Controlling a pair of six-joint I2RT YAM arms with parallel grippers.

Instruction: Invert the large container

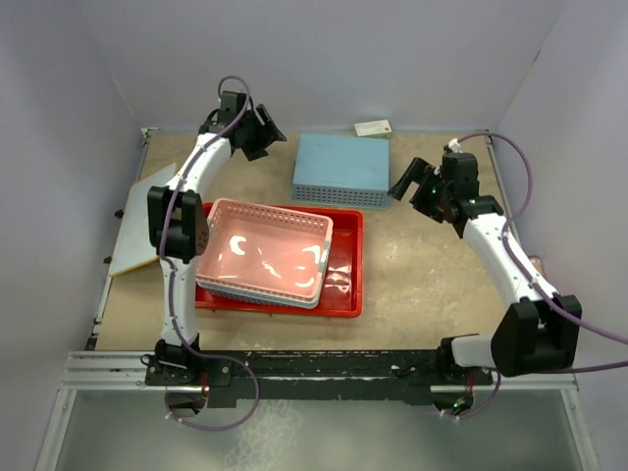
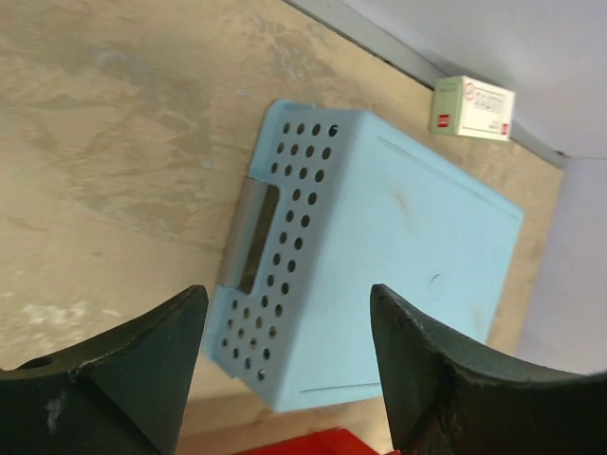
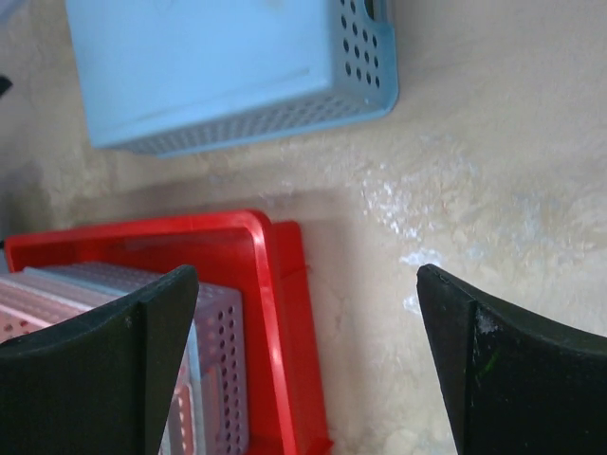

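The large container [image 1: 345,263], the blue basket, is in plain view with nothing on it. Its upturned bottom and its near side show, and no arm covers it. It lies upside down near the desk's far edge, about the centre, with its long axis parallel to that edge. The left gripper [image 2: 289,308] and the right gripper [image 3: 302,284] hang spread apart, holding nothing.

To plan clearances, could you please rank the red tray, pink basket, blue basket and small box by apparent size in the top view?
1. red tray
2. pink basket, close behind; it sits higher, nearer the camera
3. blue basket
4. small box
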